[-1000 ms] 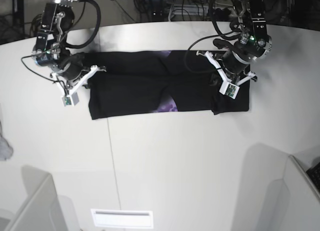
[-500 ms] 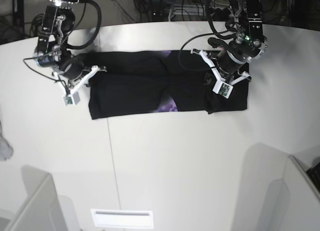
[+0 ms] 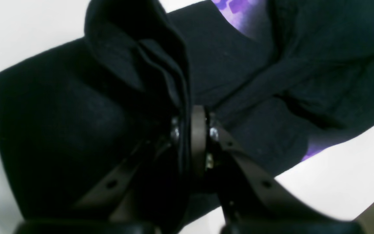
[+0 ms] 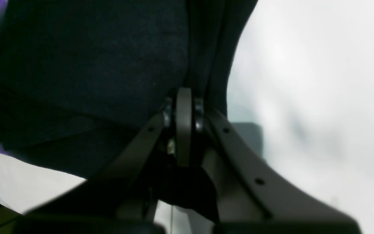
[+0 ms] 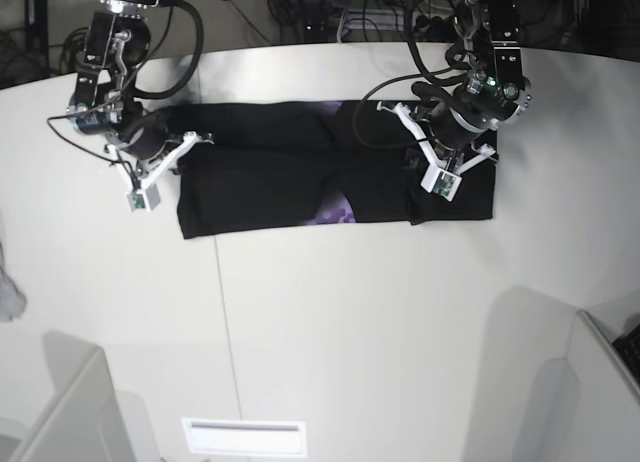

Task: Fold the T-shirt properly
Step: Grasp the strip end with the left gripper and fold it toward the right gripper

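The white table point(image 5: 330, 322) carries the black T-shirt point(image 5: 280, 172), spread as a long band across its far half, with a patch of purple print showing at the near middle edge. The 2 arms stand at the band's ends. The left gripper point(image 3: 192, 130), at the scene's right end, is clamped on a bunched, raised fold of the T-shirt point(image 3: 141, 58). The right gripper point(image 4: 183, 107), at the scene's left end, has its jaws pressed together at the T-shirt's point(image 4: 93, 55) edge, well above the table point(image 4: 304, 81).
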Controlling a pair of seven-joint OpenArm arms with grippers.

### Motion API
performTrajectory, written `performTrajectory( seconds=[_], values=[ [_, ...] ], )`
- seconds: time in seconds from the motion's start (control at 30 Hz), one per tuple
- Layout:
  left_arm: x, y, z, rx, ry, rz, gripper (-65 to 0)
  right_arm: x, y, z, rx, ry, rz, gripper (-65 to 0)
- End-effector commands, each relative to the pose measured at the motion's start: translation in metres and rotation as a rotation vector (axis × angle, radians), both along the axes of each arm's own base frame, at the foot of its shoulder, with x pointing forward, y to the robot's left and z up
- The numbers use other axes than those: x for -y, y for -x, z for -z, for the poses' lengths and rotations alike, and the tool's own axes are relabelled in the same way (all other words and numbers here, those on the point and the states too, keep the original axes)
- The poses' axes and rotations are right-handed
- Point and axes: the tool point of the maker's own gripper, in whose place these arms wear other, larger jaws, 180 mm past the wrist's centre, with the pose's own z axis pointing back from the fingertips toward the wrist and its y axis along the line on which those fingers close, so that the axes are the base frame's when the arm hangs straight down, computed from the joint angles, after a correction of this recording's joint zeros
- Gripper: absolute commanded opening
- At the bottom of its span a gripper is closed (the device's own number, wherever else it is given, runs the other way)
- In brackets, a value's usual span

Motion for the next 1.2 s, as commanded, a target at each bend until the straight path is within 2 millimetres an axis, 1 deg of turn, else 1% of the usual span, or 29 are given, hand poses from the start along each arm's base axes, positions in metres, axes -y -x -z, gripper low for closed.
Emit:
performTrajectory(
  seconds=[0.0,0.73,0.77,0.93,0.97,1.0,1.07,1.17],
  values=[
    [0.001,-0.006,-0.010,0.042,0.009,0.002,-65.0,0.001,-0.010,-0.010,0.048,-0.004,0.001,-65.0],
    [0.001,-0.004,-0.009,0.036,0.009,0.002,-65.0,0.000,-0.008,-0.009,0.043,-0.006,0.000,-65.0],
    [0.001,-0.004,-0.009,0.036,0.009,0.002,-61.5,0.000,-0.007,-0.009,0.042,-0.006,0.000,-65.0],
    [0.001,-0.004,-0.009,0.038,0.009,0.007,-32.9,0.001,-0.006,-0.009,0.040,-0.005,0.001,-65.0],
    [0.004,-0.005,-0.010,0.041,0.012,0.012,-28.6,0.001,-0.006,-0.009,0.040,-0.004,0.000,-65.0],
    [0.010,-0.005,-0.010,0.041,0.018,0.029,-24.4,0.001,-0.006,-0.009,0.039,-0.004,0.000,-65.0],
    [0.025,-0.003,-0.010,0.040,0.031,0.074,-18.4,0.001,-0.006,-0.009,0.040,-0.004,-0.001,-65.0],
    [0.045,0.001,-0.009,0.032,0.052,0.127,-14.3,0.000,-0.006,-0.010,0.040,-0.003,-0.003,-65.0]
  ],
)
